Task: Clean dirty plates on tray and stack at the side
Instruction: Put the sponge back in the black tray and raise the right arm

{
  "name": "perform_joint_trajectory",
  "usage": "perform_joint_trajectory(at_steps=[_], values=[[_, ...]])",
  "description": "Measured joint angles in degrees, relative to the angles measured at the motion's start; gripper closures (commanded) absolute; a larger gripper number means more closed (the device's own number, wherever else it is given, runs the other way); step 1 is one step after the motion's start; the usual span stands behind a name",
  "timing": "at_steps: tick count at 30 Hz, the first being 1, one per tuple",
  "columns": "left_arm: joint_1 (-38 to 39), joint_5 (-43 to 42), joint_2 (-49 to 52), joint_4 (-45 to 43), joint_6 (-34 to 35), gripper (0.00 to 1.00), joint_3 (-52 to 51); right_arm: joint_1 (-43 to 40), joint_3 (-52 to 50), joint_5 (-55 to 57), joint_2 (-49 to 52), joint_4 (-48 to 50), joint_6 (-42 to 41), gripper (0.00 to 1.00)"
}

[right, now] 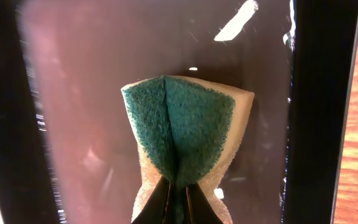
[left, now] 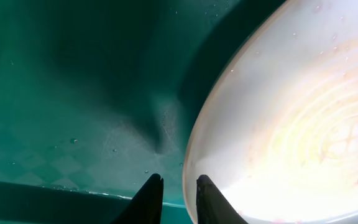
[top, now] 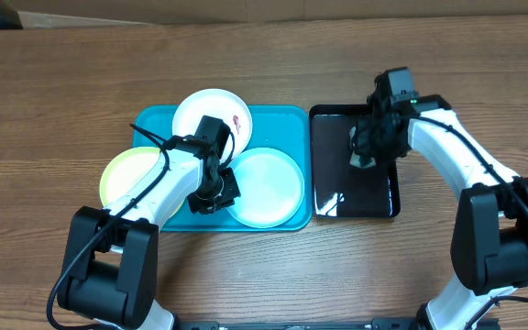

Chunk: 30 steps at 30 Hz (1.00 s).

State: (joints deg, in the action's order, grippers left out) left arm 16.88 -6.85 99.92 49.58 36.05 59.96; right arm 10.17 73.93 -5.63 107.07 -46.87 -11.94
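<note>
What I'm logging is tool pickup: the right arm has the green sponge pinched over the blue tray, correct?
Not quite. The right jaws do pinch the green sponge, but over the black tray, not the blue tray; the right wrist view shows it.

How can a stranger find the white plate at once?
Find the teal tray beside the black tray. Of the three round plates there, the white plate is topmost in the overhead view. It is white with a small reddish smear; its neighbours are the yellow-green plate and the aqua plate.
</note>
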Motion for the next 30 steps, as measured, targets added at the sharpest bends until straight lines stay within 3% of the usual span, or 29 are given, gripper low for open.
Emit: perform_joint_trajectory(at_steps=[2,5,13,18,25,28,30], values=[[0.09,0.00,0.00,-0.04,0.00,0.77,0.00,0.00,-1.14,0.31,0.00,0.57,-0.04,0.87],[0.79,0.00,0.00,-0.28,0.00,0.74,0.00,0.00,-1.68,0.68,0.04,0.66,-0.11,0.59],[2.34,0.00,0.00,-0.98,0.00,0.66,0.00,0.00,0.33,1.16,0.15,-3.32,0.20,0.54],[2.49,0.26,0.00,-0.94,0.00,0.65,-0.04,-0.09,10.75,1.16,0.35,-10.05,0.02,0.39],[2.54,1.36,0.00,-1.51,0.00,0.65,-0.70,-3.58,18.58,1.14,0.31,-12.70,0.17,0.34],[2.54,1.55,0.00,-2.73,0.11,0.78,-1.86,-6.60,18.58,1.18,0.33,-13.38,0.17,0.33],[2.54,1.55,0.00,-2.95,0.24,0.96,-2.32,-8.61,18.58,1.18,0.31,-13.46,0.02,0.22]])
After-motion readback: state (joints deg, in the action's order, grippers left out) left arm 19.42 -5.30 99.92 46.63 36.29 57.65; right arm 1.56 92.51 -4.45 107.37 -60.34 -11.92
